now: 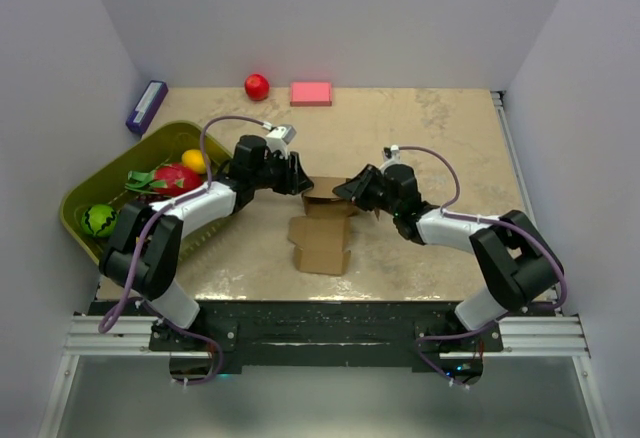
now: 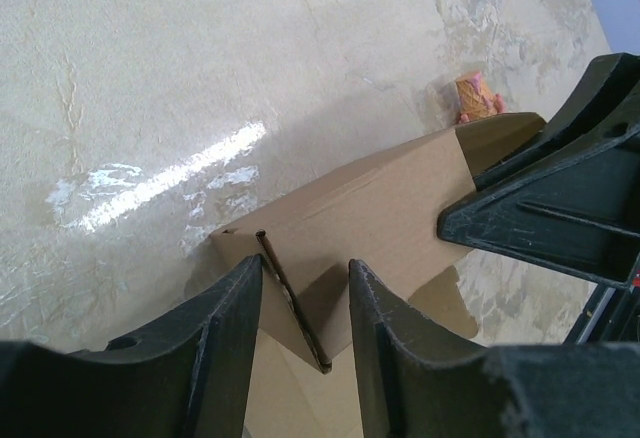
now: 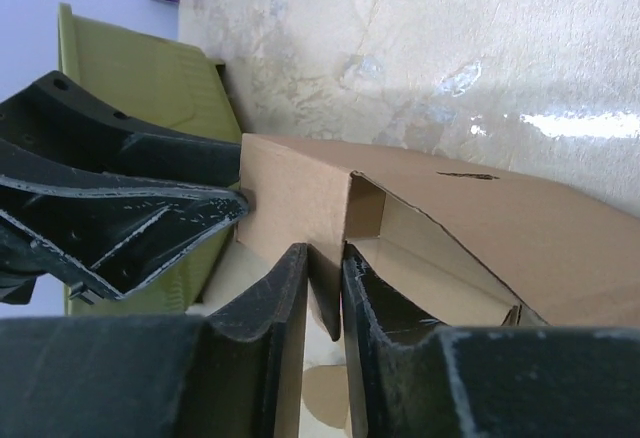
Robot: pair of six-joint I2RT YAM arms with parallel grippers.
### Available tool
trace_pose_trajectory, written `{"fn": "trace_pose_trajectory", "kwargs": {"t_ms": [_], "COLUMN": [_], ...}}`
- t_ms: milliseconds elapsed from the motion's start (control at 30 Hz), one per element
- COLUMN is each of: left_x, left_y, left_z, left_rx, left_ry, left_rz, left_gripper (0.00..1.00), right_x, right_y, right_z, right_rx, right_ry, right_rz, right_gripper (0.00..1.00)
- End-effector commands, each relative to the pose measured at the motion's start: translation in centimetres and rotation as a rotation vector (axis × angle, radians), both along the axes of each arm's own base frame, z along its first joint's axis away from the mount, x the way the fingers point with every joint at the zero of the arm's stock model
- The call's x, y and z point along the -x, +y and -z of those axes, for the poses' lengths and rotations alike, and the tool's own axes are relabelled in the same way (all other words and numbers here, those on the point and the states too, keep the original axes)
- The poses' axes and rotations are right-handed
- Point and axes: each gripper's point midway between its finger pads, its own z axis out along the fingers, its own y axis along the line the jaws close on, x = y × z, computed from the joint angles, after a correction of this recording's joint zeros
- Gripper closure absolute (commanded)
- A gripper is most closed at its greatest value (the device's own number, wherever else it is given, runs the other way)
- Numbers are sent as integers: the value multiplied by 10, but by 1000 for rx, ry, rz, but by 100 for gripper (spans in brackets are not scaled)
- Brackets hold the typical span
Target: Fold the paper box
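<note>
Tabletop [image 1: 440, 128]: right jaws pinch paper box [image 3: 560, 248] wall; left jaws straddle flap [image 2: 292, 303], grip unclear.

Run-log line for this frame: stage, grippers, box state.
stage: mid-fold | paper box: partly formed | left gripper: open, straddling a panel | right gripper: shut on a wall

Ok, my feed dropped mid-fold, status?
Right gripper shut on paper box wall. Left gripper straddling another wall, grip unclear. Box half-formed, flaps open. Small pink-tan object beside it.
</note>
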Motion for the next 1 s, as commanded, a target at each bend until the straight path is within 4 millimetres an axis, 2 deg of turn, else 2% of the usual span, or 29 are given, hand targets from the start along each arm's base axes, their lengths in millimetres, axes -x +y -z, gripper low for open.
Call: {"fn": "trace_pose_trajectory", "kwargs": {"t_ms": [0, 33, 67, 167, 200, 233, 300, 367, 400, 433, 567, 633, 767, 967], "left_x": [-3, -3, -3, -3, -3, -3, -3, -3, -3, -3, -4, -4, -4, -4], "left_y": [-13, -13, -13, -14, -14, -14, -13, -13, -13, -13, -12, -11, -11, -11], "left_z": [-20, -19, -18, -18, -17, -18, -18, -18, -18, -18, -18, -18, -19, -21], "left_rx": [50, 45, 45, 47, 47, 48, 47, 46, 45, 46, 42, 38, 35, 32], "left_ry": [-40, -40, -38, -37, -35, -36, -39, -39, -38, -39, -43, -44, -49, -54], "left_rz": [44, 44, 42, 46, 45, 45, 45, 42, 42, 42, 39, 37, 35, 36], "left_gripper": [56, 57, 57, 58, 58, 58, 58, 58, 58, 58, 58, 58, 59, 59], "right_x": [0, 0, 1, 4, 6, 10, 16, 27, 32, 39, 64, 74, 81, 82], "right_y": [2, -3, -7, -25, -30, -36, -44, -48, -47, -48, -32, -26, -21, -21], "right_z": [-13, -9, -16, -11, -19, -15, -20, -13, -16, -11, -6, 5, 22, 44], "right_rx": [-15, 20, 33, 135, 158, 189, 240, 311, 340, 379, 448, 473, 529, 613], "right_ry": [-49, -39, -61, -70, -103, -92, -132, -130, -149, -134, -141, -114, -82, -41], "right_rz": [-8, 8, 18, 54, 57, 63, 63, 28, 27, 19, -42, -69, -105, -134], "right_gripper": [68, 56, 49, 40, 40, 40, 44, 47, 53, 57, 71, 78, 80, 80]}}
